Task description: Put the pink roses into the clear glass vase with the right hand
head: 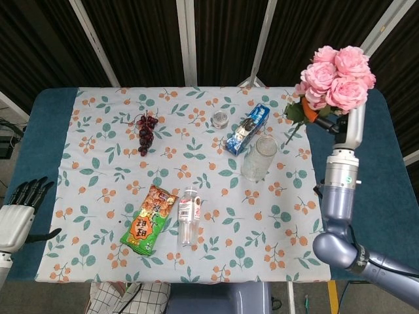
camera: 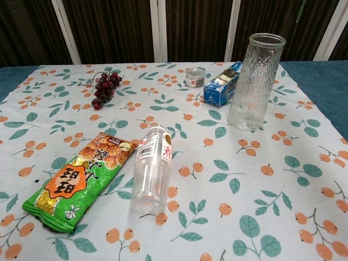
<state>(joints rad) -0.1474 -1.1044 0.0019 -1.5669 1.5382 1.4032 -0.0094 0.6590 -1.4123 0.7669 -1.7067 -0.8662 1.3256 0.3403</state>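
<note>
Pink roses (head: pixel 337 77) sit high in the head view, gripped at the stems by your right hand (head: pixel 340 121), raised above the table's far right and up-right of the clear glass vase (head: pixel 258 157). Your vase stands upright on the floral cloth (head: pixel 105 157), just in front of a blue box (head: pixel 248 128), with a small tin (head: pixel 220 119) beside it. Your left hand (head: pixel 18 212) rests off the table's near left edge, fingers spread and holding nothing. Grapes (head: pixel 145 131), a green snack bag (head: pixel 149 219) and a lying plastic bottle (head: pixel 188 214) occupy the cloth.

Chest view: you see the vase (camera: pixel 254 81) empty and upright, the bottle (camera: pixel 151 168) and snack bag (camera: pixel 76 179) in front; neither hand nor roses appear
</note>
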